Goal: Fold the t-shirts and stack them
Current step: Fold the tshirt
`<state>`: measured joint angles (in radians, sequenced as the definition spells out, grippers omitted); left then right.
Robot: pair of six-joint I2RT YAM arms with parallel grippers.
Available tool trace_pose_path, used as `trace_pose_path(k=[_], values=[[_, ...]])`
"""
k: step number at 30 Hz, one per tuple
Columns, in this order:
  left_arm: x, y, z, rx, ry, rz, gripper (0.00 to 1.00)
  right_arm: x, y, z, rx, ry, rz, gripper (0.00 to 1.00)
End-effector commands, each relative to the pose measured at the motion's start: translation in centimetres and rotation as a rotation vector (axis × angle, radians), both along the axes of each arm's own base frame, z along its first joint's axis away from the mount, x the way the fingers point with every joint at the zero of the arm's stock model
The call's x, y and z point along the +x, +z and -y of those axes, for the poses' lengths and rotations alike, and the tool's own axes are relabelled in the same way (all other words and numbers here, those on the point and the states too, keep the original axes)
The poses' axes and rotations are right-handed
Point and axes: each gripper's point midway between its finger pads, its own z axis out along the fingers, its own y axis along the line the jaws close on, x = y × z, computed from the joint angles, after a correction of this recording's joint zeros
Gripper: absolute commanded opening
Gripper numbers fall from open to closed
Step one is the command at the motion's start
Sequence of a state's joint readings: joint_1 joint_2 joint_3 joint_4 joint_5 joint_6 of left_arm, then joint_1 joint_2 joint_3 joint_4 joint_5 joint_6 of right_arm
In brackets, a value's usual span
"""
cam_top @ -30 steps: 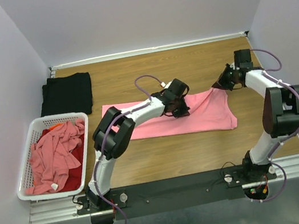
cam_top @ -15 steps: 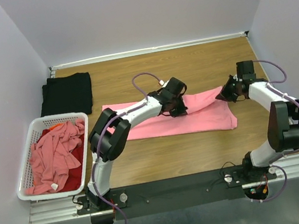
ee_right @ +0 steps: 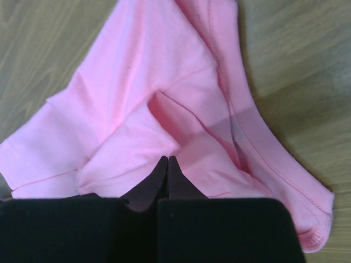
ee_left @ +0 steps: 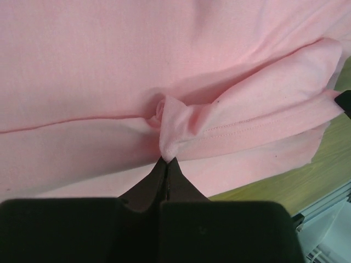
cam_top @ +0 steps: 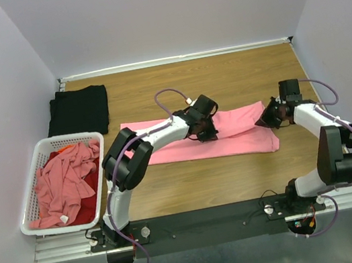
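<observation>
Folding the pink shirt (cam_top: 239,139), which lies on the desk (cam_top: 222,82) right of the basket (cam_top: 57,229). Both the left hand (cam_top: 204,130) and the right hand (cam_top: 272,114) pinch its cloth tight, the right one farther from the basket. Next, probably, both must open, letting the cloth go.

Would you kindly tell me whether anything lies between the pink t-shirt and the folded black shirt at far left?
Nothing visible does: only table separates the pink t-shirt from the black shirt. The white basket sits nearer the arms, beside that line.
</observation>
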<state>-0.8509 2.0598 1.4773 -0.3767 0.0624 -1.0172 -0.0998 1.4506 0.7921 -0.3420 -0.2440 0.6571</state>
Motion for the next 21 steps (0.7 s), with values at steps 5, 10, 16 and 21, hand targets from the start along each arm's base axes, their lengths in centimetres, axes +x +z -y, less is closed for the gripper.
trace_pose_path(k=[5, 10, 16, 21], values=[[-0.9, -0.2, -0.1, -0.006, -0.037, -0.018, 0.00, -2.1, -2.6, 0.9, -0.050, -0.025, -0.085, 0.01], [-1.0, 0.2, -0.1, -0.009, -0.042, -0.007, 0.17, -2.3, -2.5, 0.8, -0.057, -0.002, -0.082, 0.12], [-0.3, 3.3, -1.6, 0.013, -0.015, 0.079, 0.40, -1.3, 1.2, 1.2, -0.091, 0.018, 0.005, 0.40], [1.1, 5.9, -2.5, 0.052, -0.007, 0.192, 0.35, 0.0, 3.7, 0.0, -0.046, 0.093, 0.077, 0.43]])
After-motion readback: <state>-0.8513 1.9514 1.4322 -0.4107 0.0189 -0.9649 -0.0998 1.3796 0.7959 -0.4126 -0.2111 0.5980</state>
